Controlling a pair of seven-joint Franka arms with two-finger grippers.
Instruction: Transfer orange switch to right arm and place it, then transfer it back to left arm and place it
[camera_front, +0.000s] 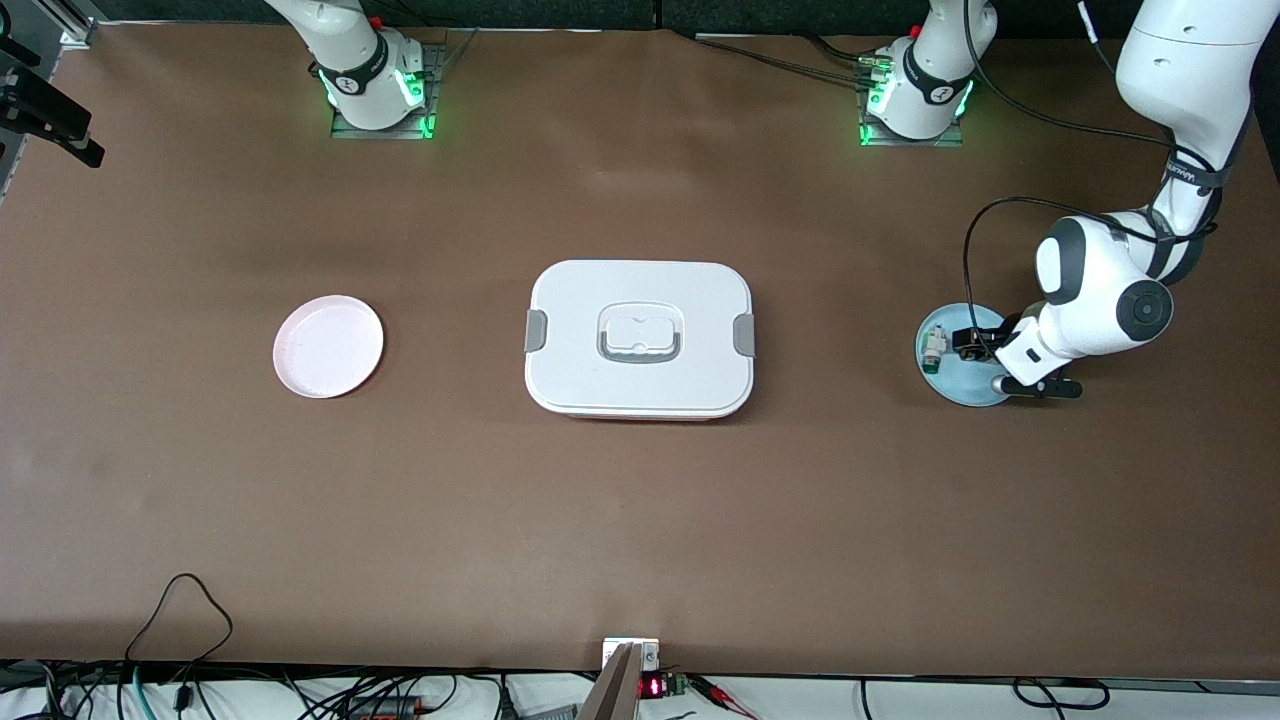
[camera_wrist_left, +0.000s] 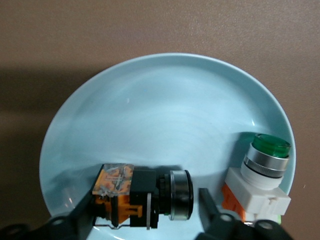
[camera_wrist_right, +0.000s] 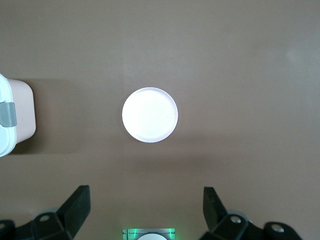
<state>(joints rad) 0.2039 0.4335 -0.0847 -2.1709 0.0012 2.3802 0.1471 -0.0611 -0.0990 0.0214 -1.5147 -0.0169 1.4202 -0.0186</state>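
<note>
Left end effector (camera_wrist_left: 145, 220) low over blue plate (camera_wrist_left: 165, 120), fingers apart, straddling orange switch (camera_wrist_left: 142, 195) lying there, white switch (camera_wrist_left: 257, 180) just beside. Right end effector (camera_wrist_right: 145, 210) waiting, fingers apart, high over pink plate (camera_wrist_right: 150, 115); box (camera_front: 640, 338) between the two plates on worktop (camera_front: 640, 520).

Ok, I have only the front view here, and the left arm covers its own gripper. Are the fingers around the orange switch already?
Observer: Yes. In the left wrist view the left gripper is open, with one finger at each end of the orange switch, which lies on its side on the blue plate.
Operator: Is the other switch in the way?
Observer: No. The green-topped switch sits beside one finger, outside the jaws.
Operator: And the right gripper? I cannot see it.
Observer: The right gripper waits open, high over the table, looking down on the pale plate.
</note>
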